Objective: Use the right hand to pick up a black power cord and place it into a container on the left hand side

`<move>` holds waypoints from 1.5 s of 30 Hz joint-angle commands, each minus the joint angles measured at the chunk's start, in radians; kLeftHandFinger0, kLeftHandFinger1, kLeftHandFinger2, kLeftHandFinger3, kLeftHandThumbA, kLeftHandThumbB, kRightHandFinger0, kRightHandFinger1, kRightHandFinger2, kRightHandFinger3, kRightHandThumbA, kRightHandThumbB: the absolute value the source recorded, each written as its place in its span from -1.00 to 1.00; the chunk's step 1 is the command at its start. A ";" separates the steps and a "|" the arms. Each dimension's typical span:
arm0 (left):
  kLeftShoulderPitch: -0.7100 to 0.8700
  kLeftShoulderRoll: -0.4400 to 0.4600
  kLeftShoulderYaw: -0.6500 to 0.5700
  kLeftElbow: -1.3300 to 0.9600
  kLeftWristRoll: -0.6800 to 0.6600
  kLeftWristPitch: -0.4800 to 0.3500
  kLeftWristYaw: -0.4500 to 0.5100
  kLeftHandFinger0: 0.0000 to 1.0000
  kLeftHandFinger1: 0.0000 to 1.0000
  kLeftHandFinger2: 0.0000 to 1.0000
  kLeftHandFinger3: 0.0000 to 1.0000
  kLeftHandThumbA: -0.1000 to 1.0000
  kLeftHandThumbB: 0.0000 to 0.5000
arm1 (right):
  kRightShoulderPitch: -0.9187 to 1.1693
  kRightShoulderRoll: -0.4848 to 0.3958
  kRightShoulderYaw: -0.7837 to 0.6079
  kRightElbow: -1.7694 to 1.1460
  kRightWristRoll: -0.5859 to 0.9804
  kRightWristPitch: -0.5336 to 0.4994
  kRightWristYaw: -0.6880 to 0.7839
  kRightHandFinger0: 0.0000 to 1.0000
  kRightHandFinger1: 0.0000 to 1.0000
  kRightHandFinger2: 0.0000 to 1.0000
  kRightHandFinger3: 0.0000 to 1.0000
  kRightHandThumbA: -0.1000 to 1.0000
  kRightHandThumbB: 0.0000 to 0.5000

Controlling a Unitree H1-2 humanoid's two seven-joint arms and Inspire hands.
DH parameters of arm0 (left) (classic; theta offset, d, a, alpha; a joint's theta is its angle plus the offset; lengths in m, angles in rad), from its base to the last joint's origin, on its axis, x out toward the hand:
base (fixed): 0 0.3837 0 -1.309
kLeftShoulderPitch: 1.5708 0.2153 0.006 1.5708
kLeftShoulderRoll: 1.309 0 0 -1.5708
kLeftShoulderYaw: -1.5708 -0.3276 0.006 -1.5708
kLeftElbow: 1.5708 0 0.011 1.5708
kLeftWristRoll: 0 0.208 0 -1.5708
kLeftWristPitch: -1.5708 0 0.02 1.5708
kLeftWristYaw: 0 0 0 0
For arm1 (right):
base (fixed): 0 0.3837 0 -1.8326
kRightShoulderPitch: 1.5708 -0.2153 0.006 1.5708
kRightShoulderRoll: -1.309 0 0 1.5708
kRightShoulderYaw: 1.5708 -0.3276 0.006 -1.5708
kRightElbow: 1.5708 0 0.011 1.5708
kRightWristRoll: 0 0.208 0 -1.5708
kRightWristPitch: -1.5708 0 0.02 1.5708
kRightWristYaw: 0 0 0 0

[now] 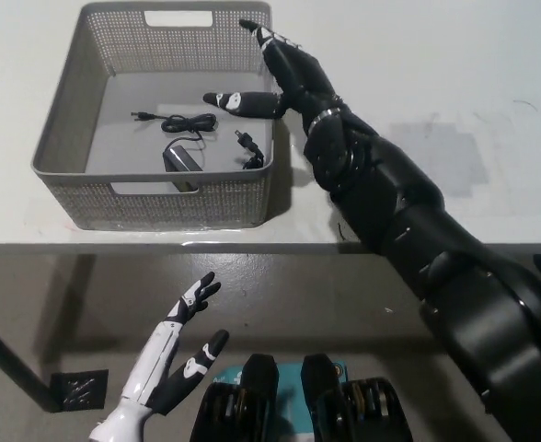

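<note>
The black power cord [189,140], with its adapter brick and coiled wire, lies on the floor of the grey mesh basket [68,157] at the table's left. My black right hand [275,78] hovers over the basket's right rim, open, fingers spread, holding nothing. One finger points left above the cord. My white left hand [174,354] rests below the table edge at lower left, open with fingers apart.
The white table [418,83] stretches right of the basket, with a grey patch [436,157] on it. The table's front edge runs across the middle of the view, floor below it.
</note>
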 commanded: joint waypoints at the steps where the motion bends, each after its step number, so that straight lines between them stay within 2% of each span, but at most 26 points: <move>1: -0.010 0.016 -0.009 -0.030 0.019 0.002 -0.009 1.00 1.00 0.91 1.00 0.81 -0.73 | -0.018 -0.031 -0.109 -0.173 0.150 -0.075 0.084 1.00 1.00 1.00 1.00 1.00 1.00; 4: -0.013 0.015 -0.010 -0.025 0.018 0.000 -0.008 1.00 1.00 0.89 1.00 0.81 -0.67 | 0.007 -0.036 -0.189 -0.309 0.249 -0.039 0.165 1.00 1.00 1.00 1.00 1.00 1.00; 5: -0.015 0.013 -0.009 -0.017 0.015 -0.007 -0.004 1.00 0.99 0.88 1.00 0.80 -0.69 | 0.036 -0.032 -0.270 -0.456 0.389 0.022 0.262 1.00 1.00 1.00 1.00 1.00 1.00; 6: -0.015 0.013 -0.009 -0.016 0.018 -0.010 -0.002 1.00 0.98 0.87 1.00 0.79 -0.71 | 0.053 -0.031 -0.307 -0.532 0.457 0.057 0.308 1.00 1.00 1.00 1.00 1.00 1.00; 10: -0.012 0.018 -0.010 -0.027 0.010 0.008 -0.014 1.00 1.00 0.88 1.00 0.78 -0.70 | 0.148 -0.065 -0.385 -0.887 0.649 0.174 0.381 1.00 1.00 1.00 1.00 1.00 0.87; 11: -0.010 0.018 -0.010 -0.029 0.009 0.011 -0.016 1.00 1.00 0.89 1.00 0.77 -0.71 | 0.154 -0.065 -0.389 -0.902 0.654 0.181 0.382 1.00 1.00 1.00 1.00 1.00 0.88; 12: -0.006 0.020 -0.009 -0.035 -0.001 0.021 -0.022 1.00 1.00 0.92 1.00 0.77 -0.70 | 0.182 -0.078 -0.397 -0.970 0.667 0.205 0.378 1.00 1.00 1.00 1.00 1.00 1.00; 15: -0.002 0.025 -0.006 -0.036 -0.003 0.018 -0.022 1.00 1.00 0.91 1.00 0.76 -0.71 | 0.272 -0.119 -0.420 -1.151 0.699 0.243 0.358 1.00 1.00 1.00 1.00 1.00 0.95; 18: 0.006 0.027 -0.004 -0.048 0.015 0.040 -0.019 1.00 1.00 0.92 1.00 0.86 -0.60 | 0.385 -0.174 -0.447 -1.321 0.721 0.268 0.343 1.00 1.00 1.00 1.00 1.00 1.00; 20: 0.008 0.027 0.002 -0.050 0.001 0.041 -0.020 1.00 1.00 0.93 1.00 0.82 -0.61 | 0.456 -0.200 -0.463 -1.417 0.753 0.281 0.339 1.00 1.00 1.00 1.00 1.00 1.00; 21: 0.006 0.030 0.002 -0.045 0.003 0.025 -0.017 1.00 1.00 0.93 1.00 0.80 -0.69 | 0.520 -0.217 -0.466 -1.494 0.769 0.274 0.334 1.00 1.00 1.00 1.00 1.00 1.00; 27: -0.002 0.026 0.009 -0.024 0.006 -0.004 0.002 1.00 1.00 0.93 1.00 0.76 -0.75 | 0.793 -0.277 -0.450 -1.740 0.876 0.213 0.346 1.00 1.00 1.00 1.00 1.00 1.00; 30: -0.003 0.022 0.014 -0.003 -0.002 -0.034 0.015 1.00 1.00 0.93 1.00 0.68 -0.80 | 0.954 -0.292 -0.422 -1.787 0.854 0.158 0.360 1.00 1.00 1.00 1.00 1.00 1.00; 36: -0.003 0.019 0.019 0.002 -0.009 -0.039 0.019 1.00 1.00 1.00 1.00 0.68 -0.79 | 1.199 -0.274 -0.338 -1.707 0.852 0.071 0.433 1.00 1.00 1.00 1.00 1.00 1.00; 38: -0.003 0.018 0.022 0.002 -0.013 -0.035 0.019 1.00 1.00 1.00 1.00 0.68 -0.81 | 1.242 -0.267 -0.314 -1.668 0.857 0.070 0.460 1.00 1.00 1.00 1.00 1.00 0.94; 39: 0.000 0.018 0.024 0.002 -0.017 -0.034 0.020 1.00 1.00 1.00 1.00 0.67 -0.80 | 1.267 -0.255 -0.299 -1.628 0.840 0.057 0.470 1.00 1.00 1.00 1.00 1.00 1.00; 42: 0.008 0.016 0.029 0.006 -0.019 -0.045 0.024 1.00 1.00 1.00 1.00 0.64 -0.81 | 1.301 -0.236 -0.277 -1.564 0.811 0.041 0.483 1.00 1.00 1.00 1.00 1.00 1.00; 43: 0.010 0.013 0.030 0.005 -0.017 -0.042 0.026 1.00 1.00 1.00 1.00 0.62 -0.76 | 1.318 -0.229 -0.264 -1.538 0.806 0.031 0.493 1.00 1.00 1.00 1.00 1.00 0.94; 45: 0.008 0.009 0.035 0.004 -0.013 -0.024 0.026 1.00 1.00 1.00 1.00 0.72 -0.73 | 1.339 -0.218 -0.242 -1.483 0.795 0.026 0.513 1.00 1.00 1.00 1.00 1.00 0.97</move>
